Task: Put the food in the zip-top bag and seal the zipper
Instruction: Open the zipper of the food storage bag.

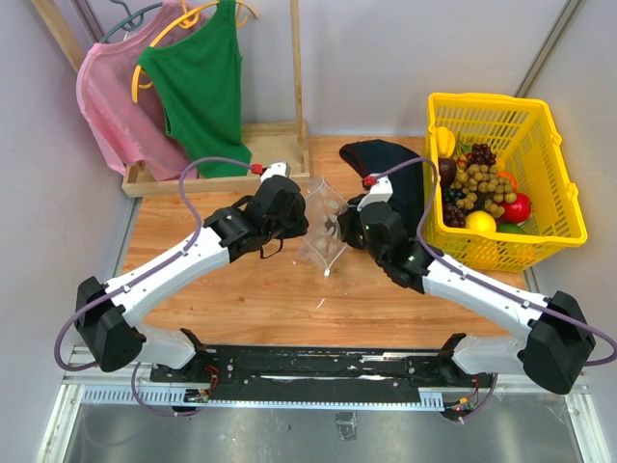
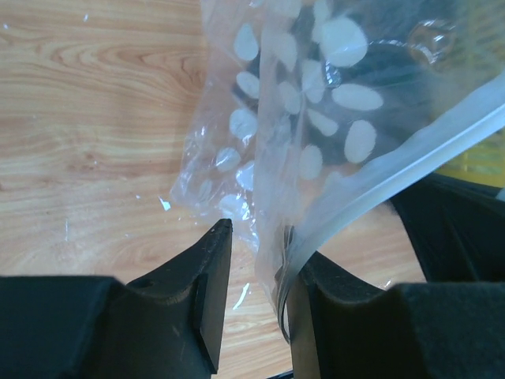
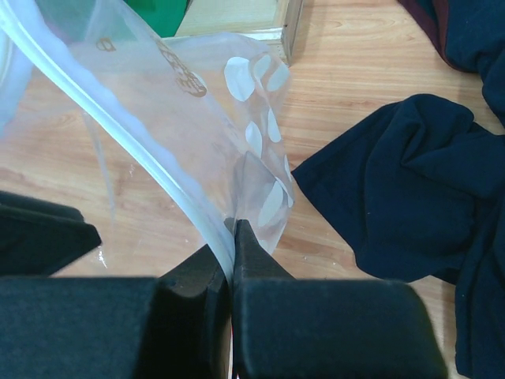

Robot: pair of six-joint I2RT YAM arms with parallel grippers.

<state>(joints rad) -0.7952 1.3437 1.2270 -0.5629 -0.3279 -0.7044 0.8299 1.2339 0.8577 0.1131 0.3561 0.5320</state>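
1. The right gripper has its fingers pressed flat together, pinching the zip strip midway along the right side of the bag's mouth. No gap shows between them in its own wrist view.
2. The left gripper is spread. The middle of the mouth's left side lies against the inner face of one finger, and bare table shows through the gap. I'd call it touching, not clamped.
3. The bag hangs between the two grippers over the middle of the table. The strip runs roughly from back to front, so the mouth's long axis goes toward and away from the robot. I can't see any food inside.
4. All the fruit sits in the yellow basket, well off to the right of the bag. A dark cloth lies on the table between the bag and the basket.
5. So here's the catch. The right arm is clearly nearer the basket, but it's the one holding the bag. The left arm is looser, yet it'd have to reach past the bag and the right arm.
6. My guess: the left closes on its side first, then the right lets go and swings over to the basket.
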